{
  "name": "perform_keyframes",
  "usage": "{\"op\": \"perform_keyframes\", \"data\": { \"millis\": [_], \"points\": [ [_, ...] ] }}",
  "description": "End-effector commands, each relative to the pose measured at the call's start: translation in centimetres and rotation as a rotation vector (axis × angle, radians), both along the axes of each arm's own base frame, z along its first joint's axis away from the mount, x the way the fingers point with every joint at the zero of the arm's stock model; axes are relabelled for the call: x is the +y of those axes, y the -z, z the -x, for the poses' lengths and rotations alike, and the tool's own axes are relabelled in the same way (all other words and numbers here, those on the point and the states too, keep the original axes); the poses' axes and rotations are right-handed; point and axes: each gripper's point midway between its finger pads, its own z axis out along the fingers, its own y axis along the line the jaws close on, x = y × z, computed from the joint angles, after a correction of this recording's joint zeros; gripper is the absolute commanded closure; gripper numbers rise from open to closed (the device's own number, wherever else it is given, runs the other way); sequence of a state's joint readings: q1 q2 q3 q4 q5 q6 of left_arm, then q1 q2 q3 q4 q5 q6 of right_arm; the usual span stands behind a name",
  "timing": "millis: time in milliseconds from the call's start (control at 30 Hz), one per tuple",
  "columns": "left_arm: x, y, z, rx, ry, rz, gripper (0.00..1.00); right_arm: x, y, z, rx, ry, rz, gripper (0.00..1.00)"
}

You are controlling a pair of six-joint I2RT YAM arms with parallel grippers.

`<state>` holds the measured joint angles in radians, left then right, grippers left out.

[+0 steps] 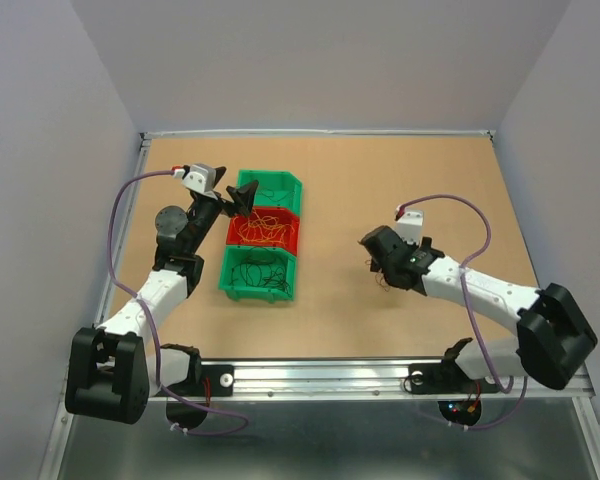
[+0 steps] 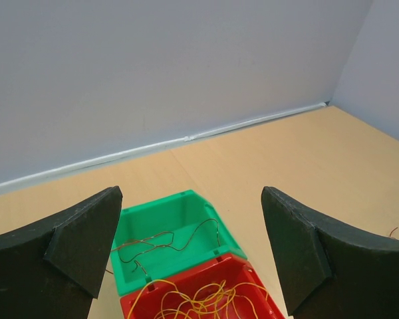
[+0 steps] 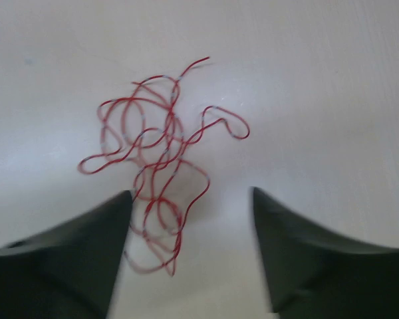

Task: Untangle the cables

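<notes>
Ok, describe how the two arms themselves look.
The left arm and right arm match: white link shells, black joints, bulky black bases. A purple cable loops along each, to a white-grey wrist camera. Jaws are matte black, broad wedges.

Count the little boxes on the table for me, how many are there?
3, lined up in one row: the far green box at the back, the red box in the middle, and the near green box at the front. None looks hidden.
</notes>
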<state>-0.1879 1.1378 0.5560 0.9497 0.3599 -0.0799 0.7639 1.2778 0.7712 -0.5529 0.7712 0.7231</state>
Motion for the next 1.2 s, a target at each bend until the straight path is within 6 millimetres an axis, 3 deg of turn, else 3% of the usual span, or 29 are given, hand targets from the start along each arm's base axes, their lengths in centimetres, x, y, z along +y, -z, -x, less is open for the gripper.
{"op": "perform_keyframes", "data": {
  "millis": [0, 67, 133, 167, 267, 300, 333, 400, 433, 467, 500, 533, 567, 633, 667, 700, 767, 800, 833, 900, 933, 967, 1067, 1167],
  "points": [
    [-0.2, -3.6, 0.2, -0.101, 0.013, 0.013, 0.03, -1.5, 4.3, -2.6, 0.113, 0.022, -0.003, 0.42],
    [-0.3, -3.6, 0.1, -0.100, 0.019, 0.012, 0.03, 0.2, 5.2, -2.9, 0.172, -0.046, -0.032, 0.97],
    [-0.4, -3.5, 0.0, -0.098, 0.020, 0.007, 0.03, 2.2, 5.4, -2.9, 0.190, -0.163, -0.065, 0.99],
    [-0.5, -3.5, 0.0, -0.097, 0.022, 0.008, 0.03, 5.2, 4.8, -3.0, 0.153, -0.278, -0.146, 0.99],
    [-0.8, -3.2, -0.1, -0.093, 0.038, -0.003, 0.03, 10.7, -4.6, -4.0, -0.182, -0.529, -0.360, 0.99],
    [-1.1, -3.1, -0.3, -0.090, 0.050, -0.006, 0.03, 12.2, -5.1, -1.8, -0.202, -0.671, -0.450, 1.00],
    [-1.3, -2.9, -0.3, -0.087, 0.060, -0.012, 0.03, 12.9, -12.0, -1.2, -0.444, -0.746, -0.565, 0.99],
    [-1.9, -2.5, -0.4, -0.079, 0.089, -0.024, 0.03, 12.9, -15.1, 1.4, -0.581, -0.845, -0.667, 0.99],
    [-2.2, -2.4, -0.4, -0.075, 0.102, -0.028, 0.03, 12.1, -14.4, 2.5, -0.610, -0.843, -0.692, 1.00],
    [-2.5, -2.1, -0.3, -0.066, 0.121, -0.035, 0.03, 10.7, -17.4, 3.3, -0.746, -0.827, -0.723, 1.00],
    [-3.0, -1.7, -0.4, -0.057, 0.139, -0.041, 0.03, 9.9, -18.0, 3.7, -0.784, -0.810, -0.734, 0.99],
    [-3.4, -1.6, -0.3, -0.054, 0.159, -0.051, 0.03, 8.8, -16.9, 3.5, -0.798, -0.761, -0.703, 1.00],
    [-4.0, -1.2, -0.2, -0.048, 0.195, -0.066, 0.03, 7.1, -17.9, 3.4, -0.865, -0.690, -0.697, 1.00],
    [-5.0, -1.2, 0.1, -0.050, 0.244, -0.085, 0.03, 6.2, -16.8, 3.0, -0.850, -0.644, -0.651, 0.96],
    [-5.6, -0.7, 0.3, -0.039, 0.276, -0.107, 0.03, 5.7, -15.9, 2.5, -0.769, -0.603, -0.604, 0.84],
    [-6.0, -0.5, 0.2, -0.033, 0.287, -0.115, 0.03, 5.9, -13.9, 1.7, -0.666, -0.576, -0.554, 0.43],
    [-6.5, -0.1, 0.2, -0.032, 0.287, -0.135, 0.03, 5.5, -11.6, 1.0, -0.453, -0.476, -0.499, 0.22],
    [-6.5, 0.1, 0.1, -0.028, 0.282, -0.138, 0.03, 5.7, -7.8, 0.3, -0.309, -0.434, -0.433, 0.11],
    [-6.5, 0.2, 0.0, -0.025, 0.279, -0.140, 0.03, 5.0, -5.8, 0.3, -0.220, -0.374, -0.390, 0.06],
    [-6.4, 0.1, -0.1, -0.028, 0.269, -0.143, 0.03, 3.4, -3.8, -0.8, -0.157, -0.224, -0.283, 0.00],
    [-6.5, 0.3, -0.1, -0.022, 0.270, -0.146, 0.03, 2.3, -0.2, -0.3, -0.024, -0.178, -0.171, 0.00],
    [-6.5, 0.2, -0.1, -0.025, 0.267, -0.147, 0.03, 1.9, 1.1, -0.3, 0.030, -0.151, -0.123, 0.00],
    [-6.6, 0.2, -0.1, -0.029, 0.262, -0.153, 0.03, 3.5, 3.5, -0.1, 0.135, -0.191, -0.064, 0.00],
    [-6.6, 0.2, -0.1, -0.029, 0.259, -0.155, 0.03, 3.9, 4.4, -0.1, 0.169, -0.192, -0.038, 0.00]
  ]
}}
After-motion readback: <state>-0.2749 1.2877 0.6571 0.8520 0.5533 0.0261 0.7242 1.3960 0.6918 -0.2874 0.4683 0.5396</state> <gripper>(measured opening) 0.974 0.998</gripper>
